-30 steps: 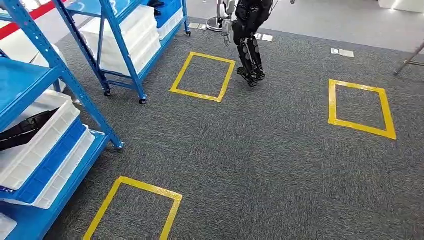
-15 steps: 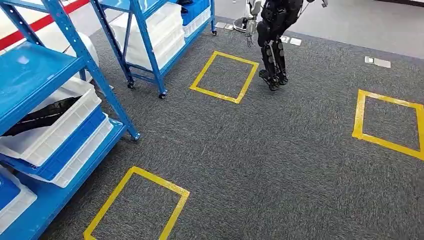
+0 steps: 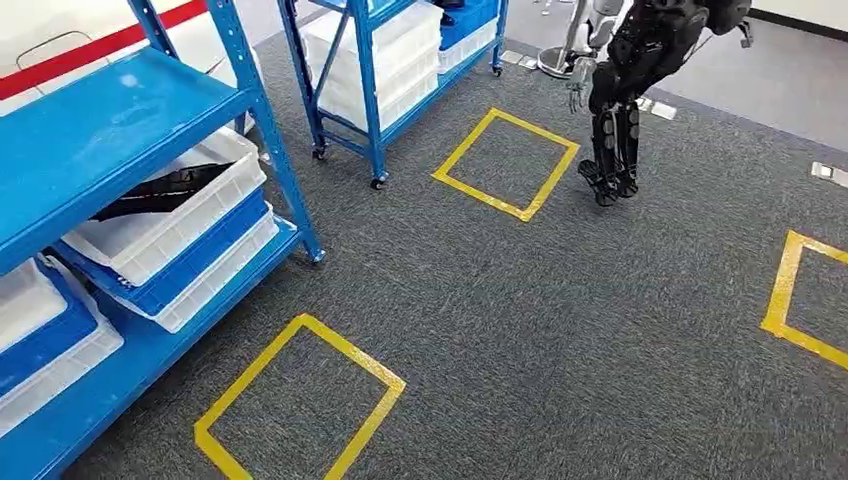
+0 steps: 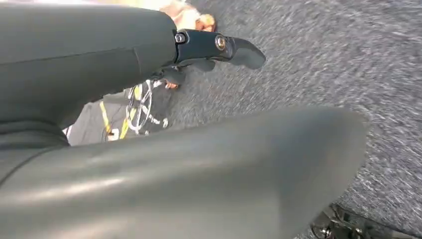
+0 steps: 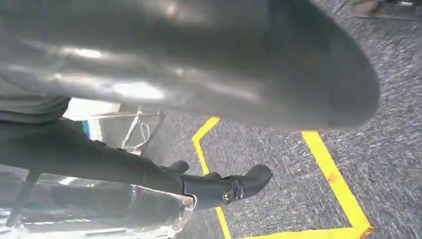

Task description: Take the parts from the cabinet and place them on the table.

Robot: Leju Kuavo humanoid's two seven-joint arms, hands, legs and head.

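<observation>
Blue cabinet (image 3: 120, 130) stands at left on grey carpet (image 3: 520, 330). Black parts (image 3: 165, 190) lie in a white bin (image 3: 175, 215) on its lower shelf. Left hand (image 4: 209, 50) and right hand (image 5: 219, 186) hang above the carpet, fingers spread, holding nothing.

A robotics test floor laid out like a small warehouse: blue steel shelving racks (image 3: 150, 130) on castors hold white and blue plastic bins (image 3: 170, 215), yellow tape squares (image 3: 505, 165) mark stations on grey carpet (image 3: 560, 330) (another humanoid robot (image 3: 640, 90) stands nearby).
</observation>
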